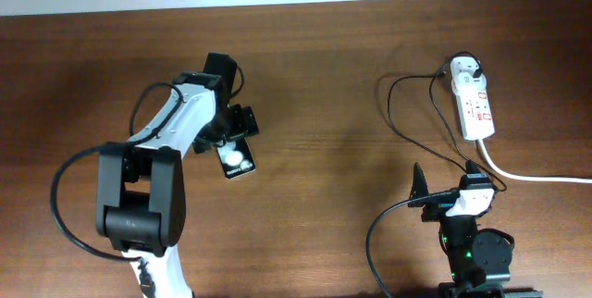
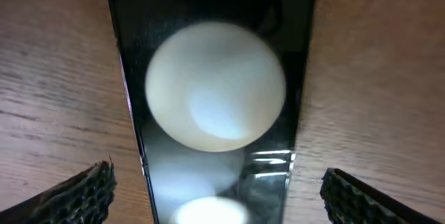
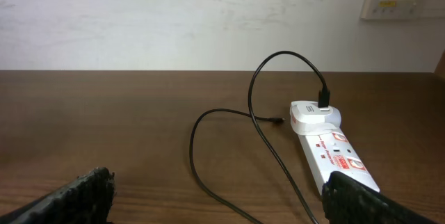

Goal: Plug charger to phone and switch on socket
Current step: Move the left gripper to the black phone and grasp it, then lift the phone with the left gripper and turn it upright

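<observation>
Left claw (image 2: 217, 190) spread wide, straddling phone (image 2: 215, 88) on tabletop (image 2: 55, 71). Close squarely on long edges; leave port end free. Right claw (image 3: 215, 196) also wide, charger (image 3: 192, 147) untouched.

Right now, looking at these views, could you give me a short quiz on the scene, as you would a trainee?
1. True or false: the charger is plugged into the phone.
2. The right hand is: A open, B shut on the charger, C shut on the phone.
3. Which hand hangs over the phone?
Key: 1 false; 2 A; 3 the left hand.
</observation>
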Robot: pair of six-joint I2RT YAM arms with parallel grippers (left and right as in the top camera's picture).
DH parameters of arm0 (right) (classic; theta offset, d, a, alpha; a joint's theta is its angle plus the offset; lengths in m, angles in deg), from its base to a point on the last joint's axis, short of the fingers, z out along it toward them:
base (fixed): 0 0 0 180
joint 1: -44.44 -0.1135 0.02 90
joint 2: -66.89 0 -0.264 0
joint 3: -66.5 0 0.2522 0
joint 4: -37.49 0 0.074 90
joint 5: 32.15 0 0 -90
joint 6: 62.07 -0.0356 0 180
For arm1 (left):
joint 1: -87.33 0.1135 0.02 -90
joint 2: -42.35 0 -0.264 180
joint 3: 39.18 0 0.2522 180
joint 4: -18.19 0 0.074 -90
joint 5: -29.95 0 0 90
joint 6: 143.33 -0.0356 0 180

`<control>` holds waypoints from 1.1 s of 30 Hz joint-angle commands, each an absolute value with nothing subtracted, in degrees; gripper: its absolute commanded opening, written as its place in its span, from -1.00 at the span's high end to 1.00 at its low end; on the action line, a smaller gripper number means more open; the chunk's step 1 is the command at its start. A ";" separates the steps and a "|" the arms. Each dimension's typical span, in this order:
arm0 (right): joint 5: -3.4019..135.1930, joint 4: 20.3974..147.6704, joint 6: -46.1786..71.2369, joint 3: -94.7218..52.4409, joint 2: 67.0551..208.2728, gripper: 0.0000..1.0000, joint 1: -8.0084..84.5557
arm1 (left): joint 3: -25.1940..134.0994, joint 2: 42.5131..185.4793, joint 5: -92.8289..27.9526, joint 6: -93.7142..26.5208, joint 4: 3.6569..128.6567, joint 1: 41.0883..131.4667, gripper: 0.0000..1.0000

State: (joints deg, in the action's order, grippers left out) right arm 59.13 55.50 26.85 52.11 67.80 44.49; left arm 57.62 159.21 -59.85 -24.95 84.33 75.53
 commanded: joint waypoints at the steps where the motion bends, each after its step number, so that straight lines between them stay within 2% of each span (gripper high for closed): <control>1: 58.63 55.78 27.09 52.42 67.40 -0.97 44.08 | 53.99 159.67 -60.02 -24.03 82.12 75.43 -0.98; 10: 58.63 55.78 27.09 52.42 67.40 -0.97 44.08 | 47.74 159.67 -60.00 -19.23 75.57 75.43 -0.99; 13: 58.63 55.76 27.09 52.42 67.40 -0.97 44.08 | 47.74 159.67 -59.78 -19.20 75.50 75.43 -0.81; 20: 58.63 55.78 27.09 52.42 67.40 -0.97 44.08 | 47.72 159.69 -59.76 -17.94 77.10 74.62 -0.67; 22: 58.65 55.78 27.09 52.42 67.40 -0.97 44.08 | 47.72 159.67 -59.76 -17.96 77.86 74.62 -0.53; 29: 58.63 55.78 27.09 52.42 67.40 -0.97 44.08 | 49.45 159.64 -57.42 -19.31 78.54 74.62 -0.44; 33: 58.63 55.78 27.09 52.42 67.40 -0.97 44.08 | 56.92 159.64 -57.46 -22.18 84.81 74.62 -0.43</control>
